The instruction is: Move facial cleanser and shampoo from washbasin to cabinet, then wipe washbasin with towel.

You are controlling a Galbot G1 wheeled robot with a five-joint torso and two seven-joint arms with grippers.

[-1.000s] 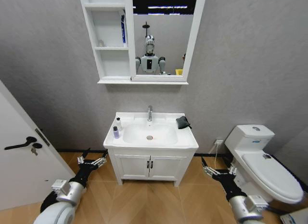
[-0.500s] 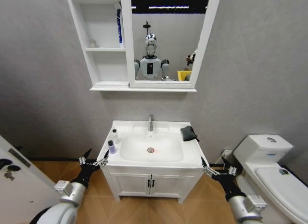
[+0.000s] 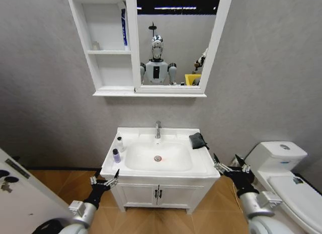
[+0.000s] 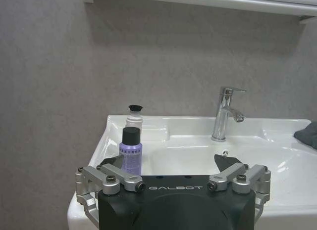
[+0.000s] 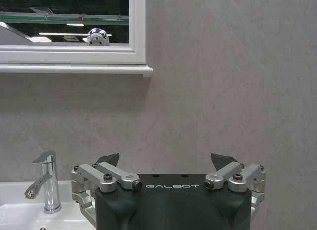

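Left gripper (image 3: pixel 104 182) hanging spread, empty, just in front of the washbasin (image 3: pixel 151 169) front-left corner, lining up on purple bottle (image 3: pixel 116 155) and white bottle (image 3: pixel 120 144). Towel (image 3: pixel 197 140) sitting back-right. Right gripper (image 3: pixel 231 167) waiting spread, empty, beside the right edge.

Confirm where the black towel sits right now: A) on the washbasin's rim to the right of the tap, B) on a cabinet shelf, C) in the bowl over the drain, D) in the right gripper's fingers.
A: the towel lies on the washbasin rim at the back right, right of the tap, while the right gripper hangs open beside the basin, holding nothing.
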